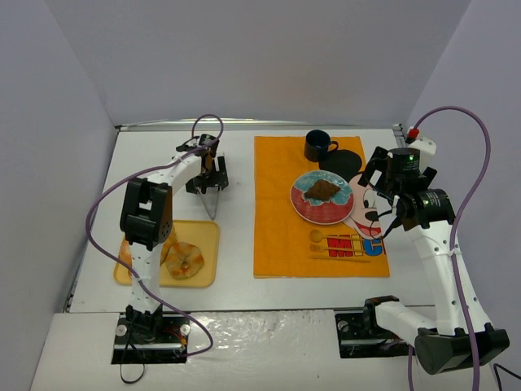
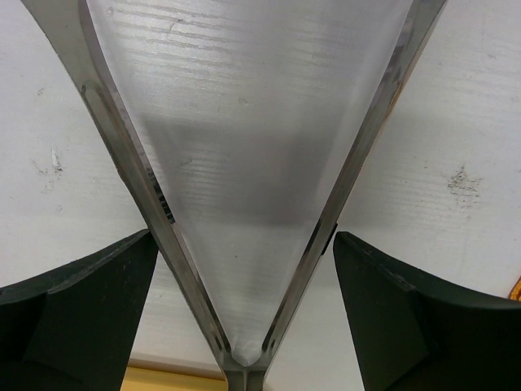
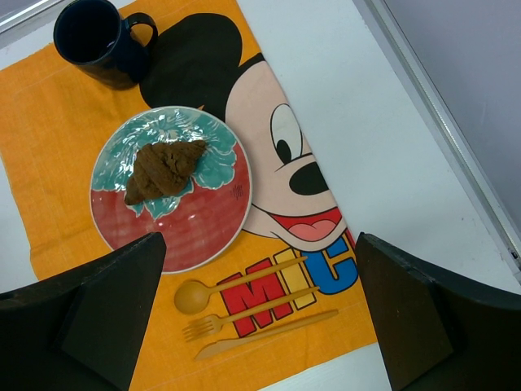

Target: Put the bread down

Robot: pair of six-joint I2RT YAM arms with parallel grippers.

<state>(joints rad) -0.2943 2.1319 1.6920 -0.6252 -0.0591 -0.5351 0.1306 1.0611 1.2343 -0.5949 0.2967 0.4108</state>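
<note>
The bread (image 1: 323, 190), a small dark brown wedge, lies on the red and teal plate (image 1: 305, 210) on the orange mat. The right wrist view shows the bread (image 3: 163, 167) on the plate (image 3: 203, 236) too. My right gripper (image 1: 381, 191) hangs above the mat's right side, to the right of the plate. It (image 3: 256, 252) is open and empty. My left gripper (image 1: 207, 183) is over the white table left of the mat. Its fingers press on both arms of open metal tongs (image 2: 132, 163), which hold nothing.
A yellow tray (image 1: 207, 232) at the front left holds a tan donut (image 1: 186, 259). A navy mug (image 1: 317, 145) stands at the mat's far edge. An orange plastic spoon, fork and knife (image 3: 269, 301) lie on the mat near the plate. Walls close in on three sides.
</note>
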